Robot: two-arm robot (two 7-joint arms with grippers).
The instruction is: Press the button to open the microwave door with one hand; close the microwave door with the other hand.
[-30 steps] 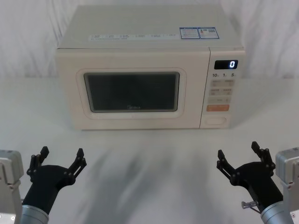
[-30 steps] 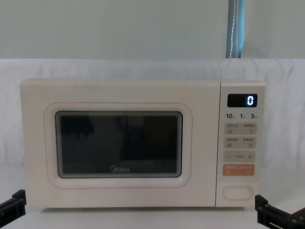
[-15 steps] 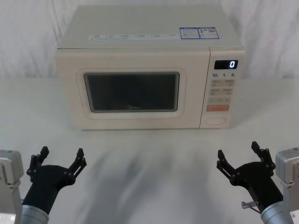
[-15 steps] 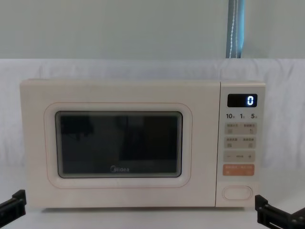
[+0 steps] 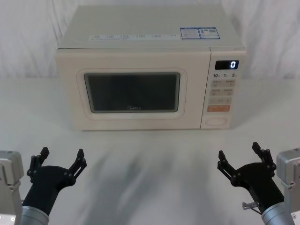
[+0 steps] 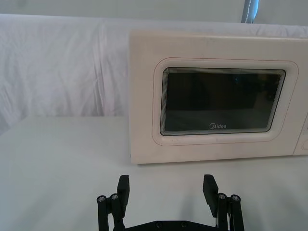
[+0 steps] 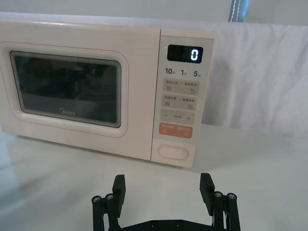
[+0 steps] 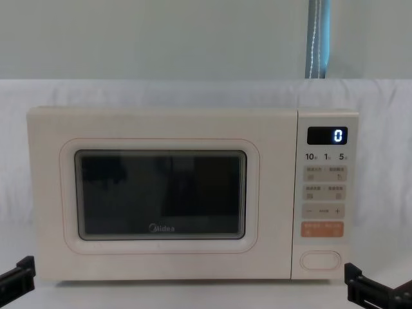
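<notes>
Found the button (image 5: 217,121) low on the right side of the microwave (image 5: 150,23), at the very bottom of the keys, right under the orange key (image 5: 218,108). Saw the microwave door (image 5: 132,91) just to the left of the keys, shut flat against the front, with its dark window in the middle. Read a bright 0 on the little screen (image 5: 227,64) at the top of the keys. Spotted the microwave sitting toward the back of the white table (image 5: 150,154), with white cloth (image 5: 28,37) hanging behind. Found the left gripper (image 5: 62,152) low at the near left of the table, well apart from the door, with its jaws wide apart and nothing between them. Found the right gripper (image 5: 238,150) low at the near right, in front of the keys but well apart from the button, with its jaws wide apart too and holding nothing.
</notes>
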